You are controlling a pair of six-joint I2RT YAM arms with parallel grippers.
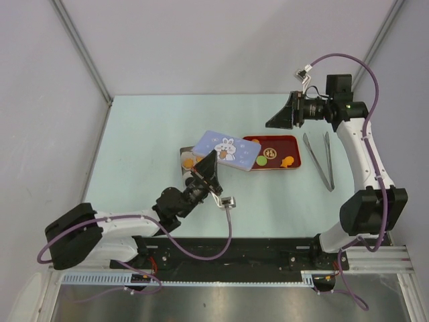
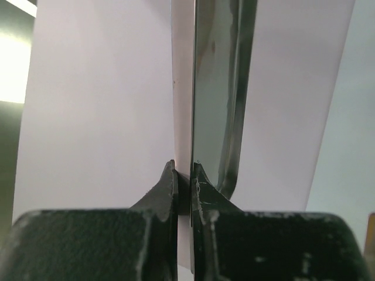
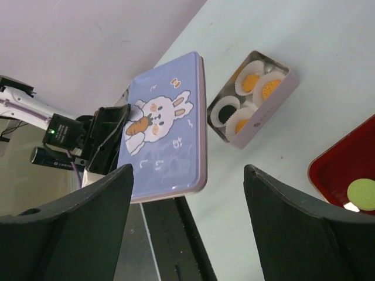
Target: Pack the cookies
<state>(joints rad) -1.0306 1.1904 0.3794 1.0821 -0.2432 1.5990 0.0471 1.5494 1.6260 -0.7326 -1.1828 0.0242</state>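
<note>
Two jaws of the left gripper (image 2: 184, 178) pinch tight on the edge of a blue rabbit lid (image 1: 224, 149), held tilted high above the table. The right gripper (image 3: 187, 175) hangs far right, jaws wide, empty. Some cookies (image 3: 251, 83) sit inside the tin; others lie on the red tray (image 1: 285, 144). Packing seems unfinished: closing calls for lowering the lid squarely. The right wrist view best shows the tin's contents.

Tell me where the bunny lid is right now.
In the top view the bunny lid is near table centre, clamped by the left gripper, between the cookie tin on the left and the red tray.
</note>
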